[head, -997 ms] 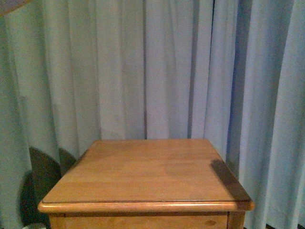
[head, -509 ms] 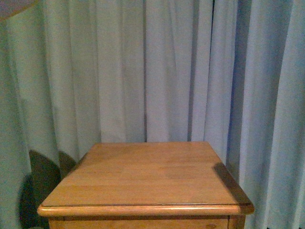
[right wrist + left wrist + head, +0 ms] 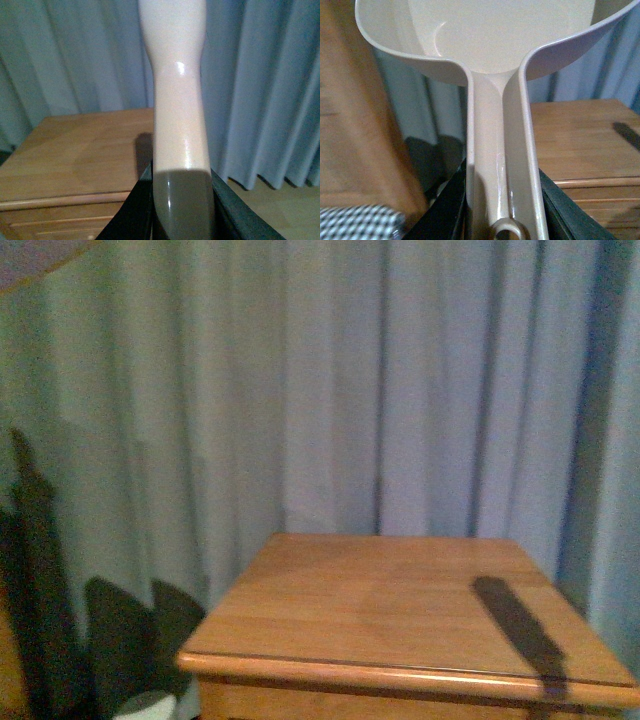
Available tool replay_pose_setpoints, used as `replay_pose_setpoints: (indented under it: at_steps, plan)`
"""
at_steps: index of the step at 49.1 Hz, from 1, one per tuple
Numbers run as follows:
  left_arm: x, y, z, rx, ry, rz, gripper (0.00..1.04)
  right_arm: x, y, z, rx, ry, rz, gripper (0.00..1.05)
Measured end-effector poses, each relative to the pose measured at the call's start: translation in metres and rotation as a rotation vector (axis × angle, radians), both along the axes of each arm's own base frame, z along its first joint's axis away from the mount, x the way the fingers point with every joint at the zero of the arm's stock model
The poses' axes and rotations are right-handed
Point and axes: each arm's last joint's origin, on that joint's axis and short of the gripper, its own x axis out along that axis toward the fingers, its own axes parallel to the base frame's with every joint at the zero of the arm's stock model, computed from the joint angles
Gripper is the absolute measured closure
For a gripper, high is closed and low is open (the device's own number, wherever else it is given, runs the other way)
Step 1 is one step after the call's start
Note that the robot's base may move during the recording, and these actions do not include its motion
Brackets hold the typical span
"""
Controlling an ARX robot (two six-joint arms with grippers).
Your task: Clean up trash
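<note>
Your left fingers [image 3: 445, 212] are pinching the handle of the dustpan [image 3: 510, 45] and your right fingers [image 3: 132, 210] are clamping a pale glossy handle [image 3: 177, 100], so both tools are filling your wrist views. The trash is showing in no view, neither on the table [image 3: 400, 600] nor by the curtain [image 3: 400, 390] behind. You are risking sweeping blind, or the pan clipping the table's edge while you are searching.
</note>
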Motion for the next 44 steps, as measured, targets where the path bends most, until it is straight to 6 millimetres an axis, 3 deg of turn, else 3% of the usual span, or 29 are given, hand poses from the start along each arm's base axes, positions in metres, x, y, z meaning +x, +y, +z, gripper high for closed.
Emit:
replay_pose_setpoints:
  at_steps: [44]
  plan:
    - [-0.0011,0.0006,-0.0003,-0.003,0.001,0.01,0.77,0.0009,0.0009,-0.0007,-0.003,0.006,0.012,0.84]
